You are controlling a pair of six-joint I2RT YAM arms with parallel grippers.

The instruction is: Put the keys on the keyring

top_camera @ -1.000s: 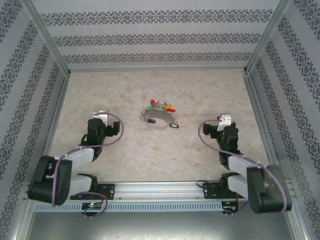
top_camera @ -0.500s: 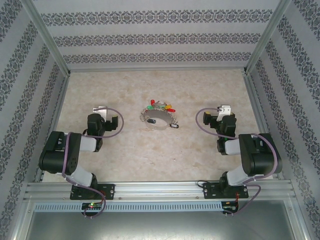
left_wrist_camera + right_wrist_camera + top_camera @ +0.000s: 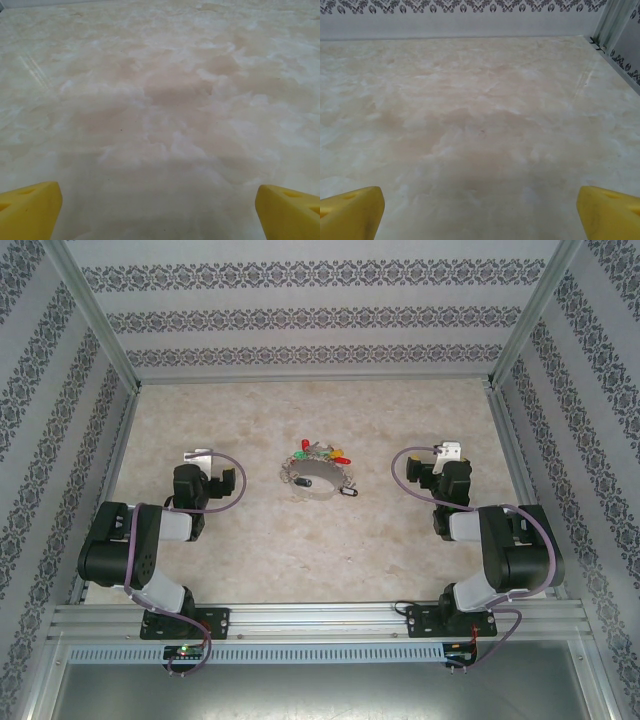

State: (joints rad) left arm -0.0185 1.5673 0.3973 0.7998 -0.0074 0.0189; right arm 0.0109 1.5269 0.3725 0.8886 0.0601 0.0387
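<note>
We see the keyring (image 3: pixel 320 497) lying at the middle of the surface (image 3: pixel 250 540), between our two arms and apart from both, with keys (image 3: pixel 322 453) bearing red, green and yellow tags bunched at its far edge. Our left jaws stand wide open over bare surface, yellow fingers (image 3: pixel 30 210) holding nothing; our right jaws are likewise wide open and empty

Beige marbled tabletop (image 3: pixel 250 540); damask-striped wallpaper walls (image 3: pixel 300 315); aluminium frame (image 3: pixel 320 615).
</note>
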